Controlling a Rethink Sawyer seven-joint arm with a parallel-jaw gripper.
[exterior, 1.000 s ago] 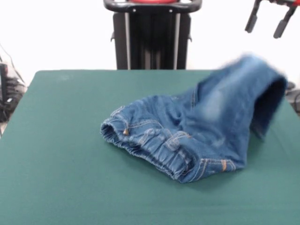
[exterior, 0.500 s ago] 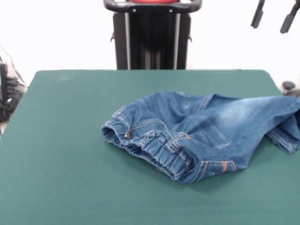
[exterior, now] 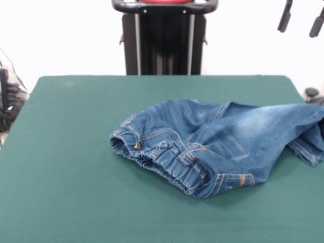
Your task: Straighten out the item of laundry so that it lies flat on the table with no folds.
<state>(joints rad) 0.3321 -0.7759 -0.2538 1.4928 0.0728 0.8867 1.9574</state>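
Jeans [exterior: 223, 144] that hung lifted a second ago now lie dropped on the counter [exterior: 76, 167], well below and to the left of the end effector [exterior: 301, 20], which has stayed at about the same height, empty, its two fingers spread apart. Judging by that, the release is done, yet the cloth is bunched: waistband puckered at the left, a leg folded at the right edge. Nothing blocks a fresh grasp.

One front camera only, set above the dark green felt table [exterior: 76, 192], facing down at an angle, the black gripper [exterior: 301, 20] at upper right; table's near edge cropped, its top well below the spread-apart jaws.
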